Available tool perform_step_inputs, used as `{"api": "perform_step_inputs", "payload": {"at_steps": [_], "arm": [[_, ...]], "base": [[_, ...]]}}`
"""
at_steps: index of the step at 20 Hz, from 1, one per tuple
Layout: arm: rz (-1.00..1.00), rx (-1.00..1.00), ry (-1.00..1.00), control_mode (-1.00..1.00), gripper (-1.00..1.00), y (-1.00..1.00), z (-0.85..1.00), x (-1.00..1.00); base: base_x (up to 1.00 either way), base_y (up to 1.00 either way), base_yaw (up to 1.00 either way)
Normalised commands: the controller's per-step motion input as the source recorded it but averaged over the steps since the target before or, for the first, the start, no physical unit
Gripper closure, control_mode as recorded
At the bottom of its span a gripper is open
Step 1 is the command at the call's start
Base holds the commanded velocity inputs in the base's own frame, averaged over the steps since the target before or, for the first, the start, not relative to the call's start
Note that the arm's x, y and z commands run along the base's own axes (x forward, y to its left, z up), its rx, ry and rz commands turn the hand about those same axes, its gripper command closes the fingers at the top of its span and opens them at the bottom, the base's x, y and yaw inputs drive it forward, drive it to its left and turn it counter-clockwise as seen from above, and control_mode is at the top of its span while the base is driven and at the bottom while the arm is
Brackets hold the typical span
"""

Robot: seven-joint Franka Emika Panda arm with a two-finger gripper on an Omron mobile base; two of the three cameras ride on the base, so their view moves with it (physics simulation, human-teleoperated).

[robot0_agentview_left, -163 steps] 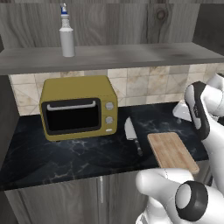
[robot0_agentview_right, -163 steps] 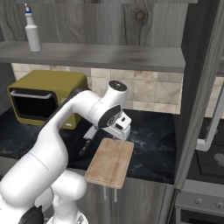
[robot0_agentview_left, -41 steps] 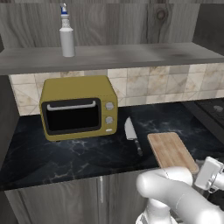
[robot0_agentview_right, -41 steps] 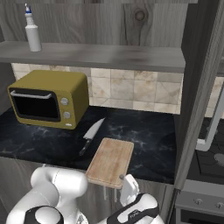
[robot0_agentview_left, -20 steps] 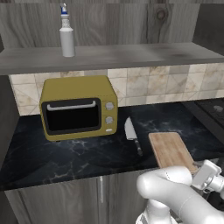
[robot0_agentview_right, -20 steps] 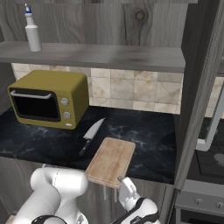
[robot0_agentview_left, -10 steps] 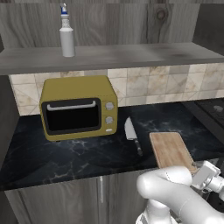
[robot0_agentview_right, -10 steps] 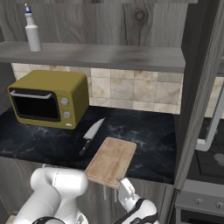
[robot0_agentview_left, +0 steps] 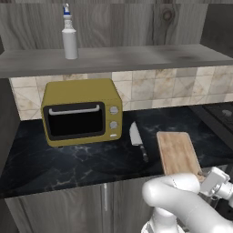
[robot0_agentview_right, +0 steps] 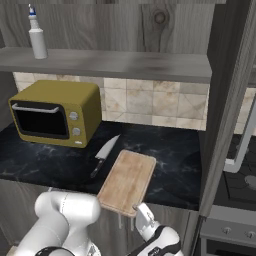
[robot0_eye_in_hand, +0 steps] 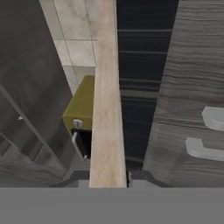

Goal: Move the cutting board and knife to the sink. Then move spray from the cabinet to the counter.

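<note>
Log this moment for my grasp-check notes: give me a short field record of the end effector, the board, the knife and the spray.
end effector: closed on the near edge of the cutting board, one finger on each face
cutting board: held by the gripper, far end tilted up off the counter
knife: flat on the counter, between the yellow oven and the board, untouched
spray: upright on the cabinet shelf, above the oven
sink: not visible

one board [robot0_agentview_left: 176, 152], one knife [robot0_agentview_left: 137, 138], one spray [robot0_agentview_left: 69, 35]
</note>
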Motion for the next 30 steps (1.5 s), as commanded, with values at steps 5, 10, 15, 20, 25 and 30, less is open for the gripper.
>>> {"api": "perform_step_inputs", "payload": {"at_steps": [5, 10, 15, 20, 25, 30], "arm": [[-0.01, -0.04, 0.02, -1.0, 1.0, 0.14, 0.14, -0.05], [-0.03, -0.01, 0.07, -1.0, 1.0, 0.11, 0.23, -0.07], [-0.04, 0.0, 0.11, -1.0, 1.0, 0.0, 0.35, -0.17], [-0.05, 0.02, 0.11, -1.0, 1.0, -0.07, 0.47, -0.2], [-0.05, 0.0, 0.06, -1.0, 1.0, 0.0, 0.54, -0.21], [-0.04, 0.0, 0.0, -1.0, 1.0, 0.0, 0.52, -0.23]], "base": [[0.0, 0.0, 0.0], [0.0, 0.0, 0.0], [0.0, 0.0, 0.0], [0.0, 0.0, 0.0], [0.0, 0.0, 0.0], [0.0, 0.0, 0.0]]}}
